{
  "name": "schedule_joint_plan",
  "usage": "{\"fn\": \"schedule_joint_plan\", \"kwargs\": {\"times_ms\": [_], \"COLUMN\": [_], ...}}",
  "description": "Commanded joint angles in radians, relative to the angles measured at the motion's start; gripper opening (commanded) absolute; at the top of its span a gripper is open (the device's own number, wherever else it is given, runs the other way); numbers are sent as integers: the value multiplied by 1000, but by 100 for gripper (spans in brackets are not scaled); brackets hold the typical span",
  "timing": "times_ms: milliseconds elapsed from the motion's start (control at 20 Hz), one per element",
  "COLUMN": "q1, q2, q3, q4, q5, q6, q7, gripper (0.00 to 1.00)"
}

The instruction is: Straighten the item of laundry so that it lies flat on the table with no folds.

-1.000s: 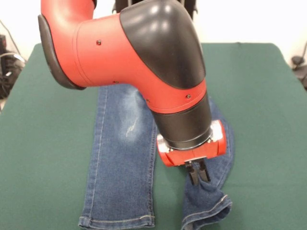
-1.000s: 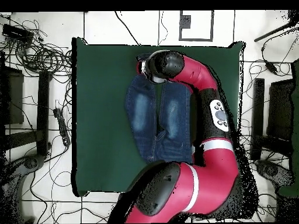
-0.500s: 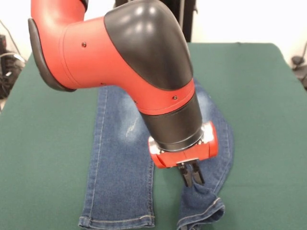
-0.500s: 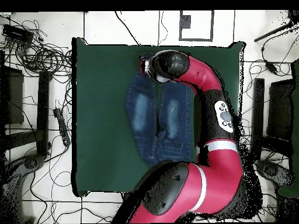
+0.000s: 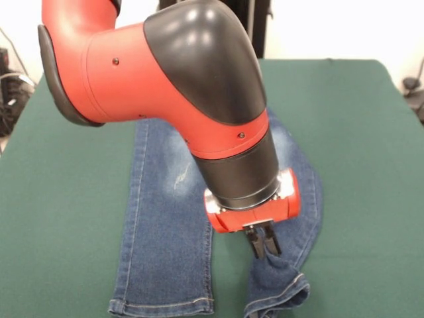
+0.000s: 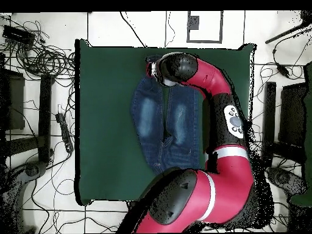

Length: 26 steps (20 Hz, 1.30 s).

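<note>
The item of laundry (image 5: pixel 169 232), a pair of blue jeans with faded thigh patches, lies on the green table (image 5: pixel 358 132). In the front view its left leg is straight and flat. Its right leg bows outward, and its hem (image 5: pixel 281 298) is crumpled and curled near the front edge. My gripper (image 5: pixel 263 246) points down on that right leg just above the hem, its fingers close together and pinching the denim. In the overhead view the jeans (image 6: pixel 148 116) lie at the table's (image 6: pixel 103 122) middle, and the arm's wrist hides the gripper and the leg ends.
The red and black arm (image 5: pixel 199 86) covers the jeans' waist in the front view. Green cloth lies bare on both sides of the jeans. In the overhead view, cables (image 6: pixel 42 58) and dark stands (image 6: pixel 46 116) crowd the floor around the table.
Since a second ago my gripper has moved left in the front view and dragged the right leg's hem with it. Over the last half second nothing has moved.
</note>
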Motion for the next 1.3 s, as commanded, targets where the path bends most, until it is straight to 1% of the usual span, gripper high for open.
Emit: {"fn": "schedule_joint_plan", "kwargs": {"times_ms": [50, 350, 500, 700, 1300], "q1": [0, -18, -12, 2, -2], "q2": [31, 16, 6, 15, 31], "q3": [97, 94, 84, 63, 50], "q4": [57, 78, 62, 3, -60], "q5": [-43, -52, -59, -84, -190], "q6": [46, 53, 82, 132, 153], "q7": [-181, -203, -200, -208, -246], "gripper": [0, 0, 0, 0, 0]}}
